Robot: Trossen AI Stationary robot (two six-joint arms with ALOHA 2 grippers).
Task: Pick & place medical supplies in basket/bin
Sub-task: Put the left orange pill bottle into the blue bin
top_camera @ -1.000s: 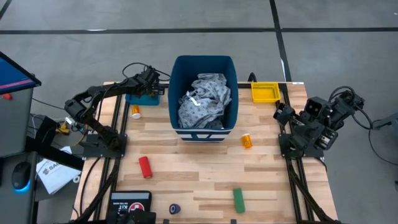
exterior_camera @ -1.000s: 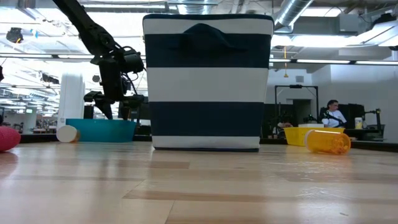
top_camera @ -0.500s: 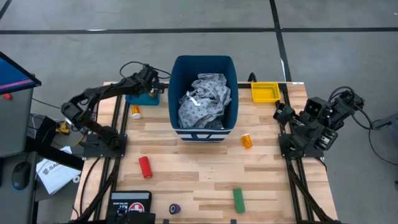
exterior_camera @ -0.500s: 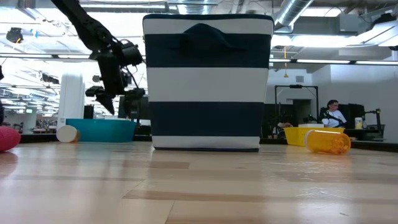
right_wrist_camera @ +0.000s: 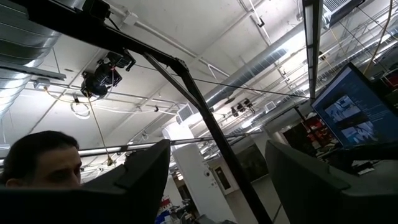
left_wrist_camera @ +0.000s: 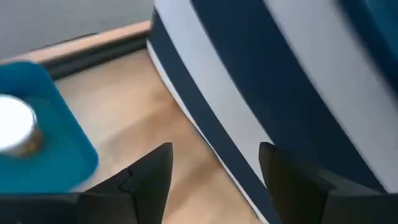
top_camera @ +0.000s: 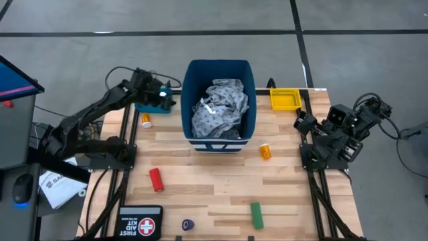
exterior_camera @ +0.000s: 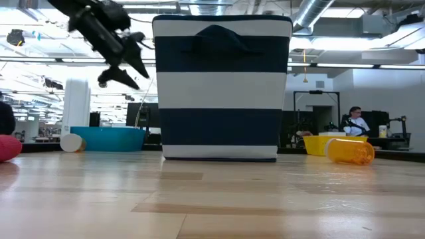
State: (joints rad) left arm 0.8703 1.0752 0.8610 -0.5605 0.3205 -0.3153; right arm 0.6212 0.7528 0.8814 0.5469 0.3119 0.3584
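At the back middle of the bench (top_camera: 221, 175): tall dark blue bin (top_camera: 219, 107), white stripe across its side, grey patterned gown (top_camera: 219, 107) heaped inside and filling most of it. Just left of the bin, teal tray (top_camera: 148, 106) at the bench's back left, a white-capped bottle (left_wrist_camera: 15, 124) lying in it per the left wrist view. Near the tray, toward the front: small orange bottle with white cap (top_camera: 146, 120) on its side. Right of the bin, yellow tray (top_camera: 285, 99) at the back right corner. In front of the bin's right corner, apart from it: another orange bottle (top_camera: 265, 151), also on its side. Farther forward: red cylinder (top_camera: 156, 179) at left, green cylinder (top_camera: 257, 214) toward the front right, dark blue roll (top_camera: 188, 225) at the front edge. Beside the roll, black pouch marked FIRST AID KIT (top_camera: 141, 223).

Above the teal tray, close to the bin's left wall: left gripper (top_camera: 165, 98), raised off the bench, jaws apart and empty. At the right edge of the bench: right gripper (top_camera: 302, 122), arm folded, jaws apart and empty, wrist camera aimed at the ceiling. Far behind the bench in the low view: a seated person (exterior_camera: 356, 121).
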